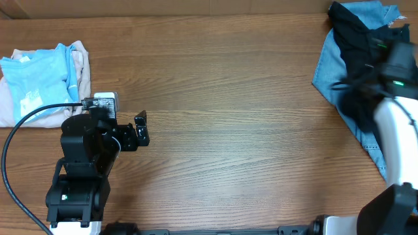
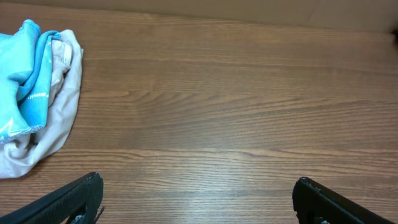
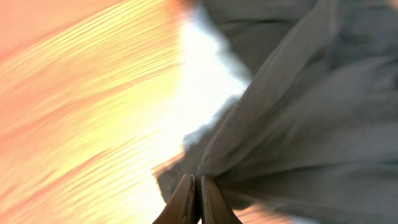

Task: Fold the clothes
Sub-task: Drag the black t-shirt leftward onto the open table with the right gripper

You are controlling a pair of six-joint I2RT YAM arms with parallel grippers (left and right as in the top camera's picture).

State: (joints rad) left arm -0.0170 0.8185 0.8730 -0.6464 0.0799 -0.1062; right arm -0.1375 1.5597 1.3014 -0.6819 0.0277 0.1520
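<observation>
The black T-shirt is lying crumpled at the far right end of the table, spread on top of a blue denim garment whose edge is showing beside and below it. The right arm is reaching over that pile from the near right corner. In the overhead view its tip is too blurred and dark against the shirt to pick out. The right wrist view is also smeared. Even so, it shows the right gripper with its two fingers pressed together, and folds of the black T-shirt are gathering into a pinch right at the tips, so it is gripping the shirt. A pale, overexposed patch is showing past the fabric, next to the wood grain, and what it is cannot be told. No logo is showing on the shirt in any view. On the opposite side, the left gripper is hanging well above the bare wood with its fingers spread wide and nothing between them. It is sitting well apart from the shirt, near the left end of the table. A light-blue tee is resting folded on a beige garment at the far left corner, just beyond the left arm.
</observation>
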